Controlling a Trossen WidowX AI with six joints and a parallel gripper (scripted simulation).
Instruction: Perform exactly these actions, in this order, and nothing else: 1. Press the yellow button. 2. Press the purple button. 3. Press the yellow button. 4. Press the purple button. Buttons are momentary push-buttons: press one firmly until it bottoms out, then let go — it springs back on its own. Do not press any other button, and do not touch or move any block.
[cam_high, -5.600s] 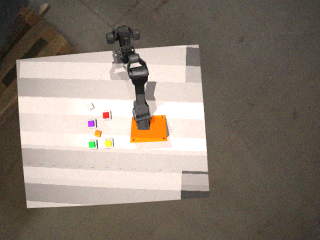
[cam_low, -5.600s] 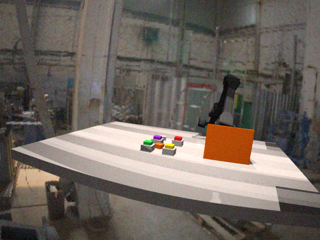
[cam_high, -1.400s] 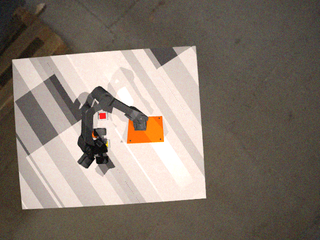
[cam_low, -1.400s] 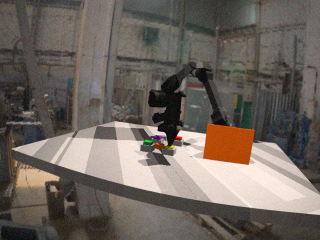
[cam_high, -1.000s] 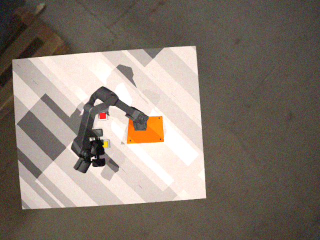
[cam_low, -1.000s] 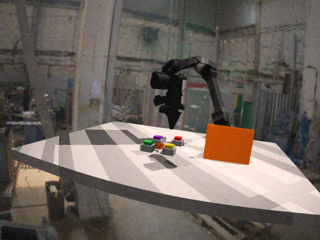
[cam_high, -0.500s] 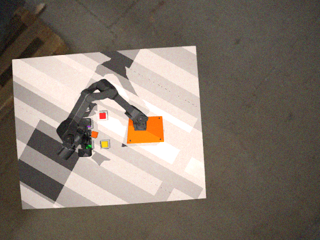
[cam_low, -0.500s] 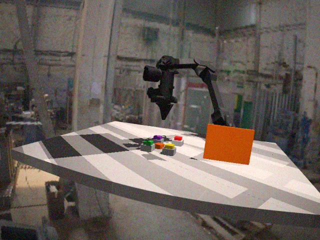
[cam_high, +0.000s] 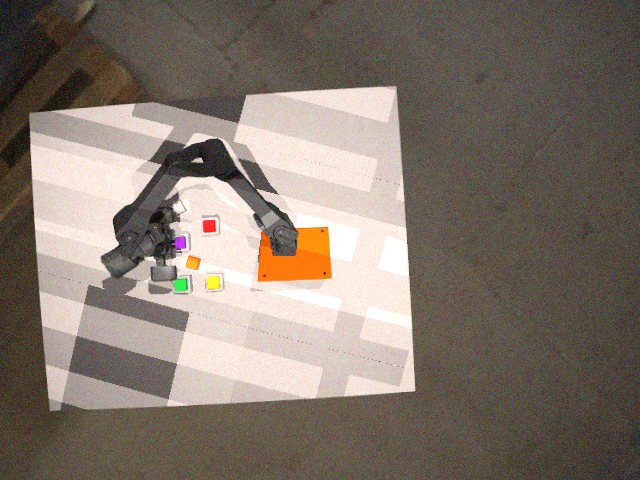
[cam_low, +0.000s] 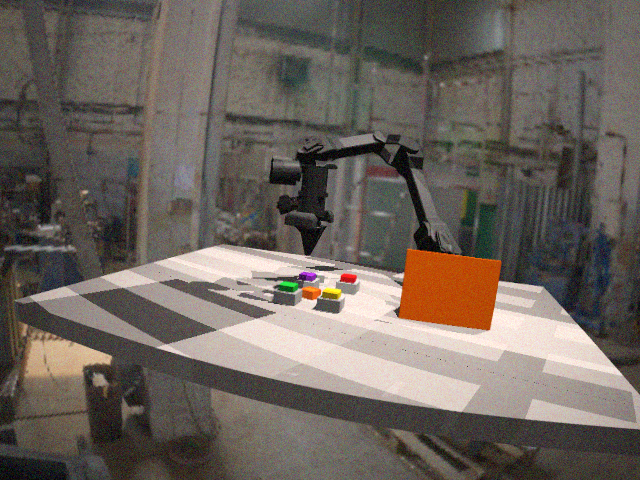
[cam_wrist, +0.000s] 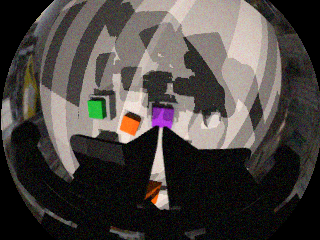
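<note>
Overhead, the dark six-joint arm (cam_high: 217, 160) arcs from its base on the orange plate (cam_high: 305, 258) across the grey-and-white striped table (cam_low: 361, 361) to a cluster of four push-buttons; its gripper (cam_low: 310, 246) points straight down, fingers drawn almost together into a narrow wedge with nothing between them.

From the side, the gripper tip hangs in the air above the far part of the cluster, well clear of the table surface; it touches no button.

The purple button (cam_high: 179, 242) sits just beside the wrist hardware in the top view, partly crowded by the dark housing; in the wrist view the closed fingertips converge just below the purple button (cam_wrist: 162, 116), which appears close to the line of the tip.

The yellow button (cam_high: 213, 282) lies apart from the gripper, at the near corner of the cluster toward the orange plate; it stands on its pale grey housing beside the green button (cam_high: 180, 284).

The red button (cam_high: 208, 225) occupies the far corner, on the side toward the plate; a small orange block (cam_high: 192, 262) rests on the table between the four buttons, touching none of them as far as the top view shows.

Seen from the exterior camera, the orange plate (cam_low: 448, 295) stands as an upright panel in front of the arm's base, hiding the lowest joint; the buttons line up to its left, with the orange block (cam_low: 311, 292) between the green button (cam_low: 287, 285) and the yellow button (cam_low: 331, 292).
</note>
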